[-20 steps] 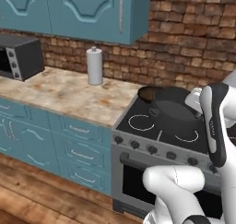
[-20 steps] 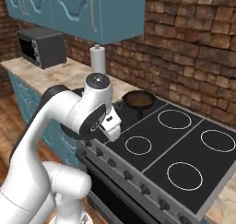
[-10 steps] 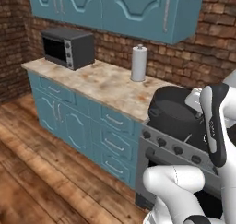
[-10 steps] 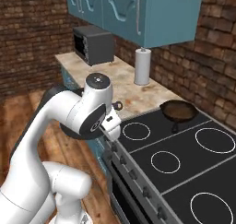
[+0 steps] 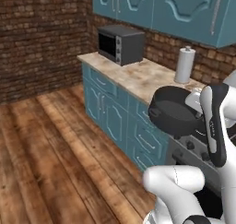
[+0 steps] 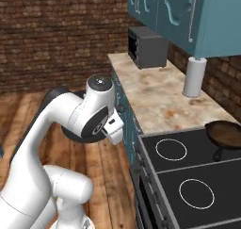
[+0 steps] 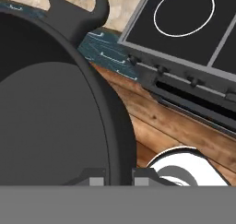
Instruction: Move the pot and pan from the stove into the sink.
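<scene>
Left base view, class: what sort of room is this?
A home kitchen: a black box-shaped microwave on a beige stone counter, teal wooden cabinets below, and a black glass stove.

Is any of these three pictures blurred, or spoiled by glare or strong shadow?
Left base view: sharp, even light, no glare on the pot. Right base view: soft flat lighting, the pan casts a faint shadow on the stove. Hand view: the pot sits very close and looks stretched, yet its rim stays crisp.

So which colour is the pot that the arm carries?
Dark grey-black. The pot shows best in the left base view.
</scene>
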Available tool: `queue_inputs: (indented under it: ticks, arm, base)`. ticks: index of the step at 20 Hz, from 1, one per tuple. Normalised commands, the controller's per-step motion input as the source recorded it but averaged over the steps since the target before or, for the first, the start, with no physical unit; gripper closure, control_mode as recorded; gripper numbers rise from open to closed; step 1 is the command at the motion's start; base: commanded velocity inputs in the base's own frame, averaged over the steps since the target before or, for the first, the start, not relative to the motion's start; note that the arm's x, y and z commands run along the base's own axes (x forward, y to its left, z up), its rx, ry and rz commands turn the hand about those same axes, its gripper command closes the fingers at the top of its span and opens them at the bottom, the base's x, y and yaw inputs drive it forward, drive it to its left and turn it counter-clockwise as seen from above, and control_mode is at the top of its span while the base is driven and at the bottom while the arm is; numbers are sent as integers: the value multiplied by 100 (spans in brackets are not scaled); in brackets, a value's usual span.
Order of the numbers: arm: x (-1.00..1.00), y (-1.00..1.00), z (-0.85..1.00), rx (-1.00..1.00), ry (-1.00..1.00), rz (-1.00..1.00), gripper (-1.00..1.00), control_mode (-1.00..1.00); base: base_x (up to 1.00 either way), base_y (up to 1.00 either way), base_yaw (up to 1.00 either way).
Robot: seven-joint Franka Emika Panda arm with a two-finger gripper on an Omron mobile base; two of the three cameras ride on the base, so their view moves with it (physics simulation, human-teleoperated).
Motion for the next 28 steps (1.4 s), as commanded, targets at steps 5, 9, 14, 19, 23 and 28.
queue_inputs:
  ticks: [5,9,14,19,23,28]
  arm:
    - [0,0,0,0,0,0,100,100]
    - [0,0,0,0,0,0,100,100]
    - [0,0,0,0,0,0,100,100]
    - [0,0,0,0,0,0,100,100]
    - [0,0,0,0,0,0,100,100]
    - [0,0,0,0,0,0,100,100]
  base:
    - [-5,-3,50]
    - [-4,-3,50]
    - [-4,-3,50]
    - [-3,-3,50]
    - [-2,-2,50]
    - [-1,-2,50]
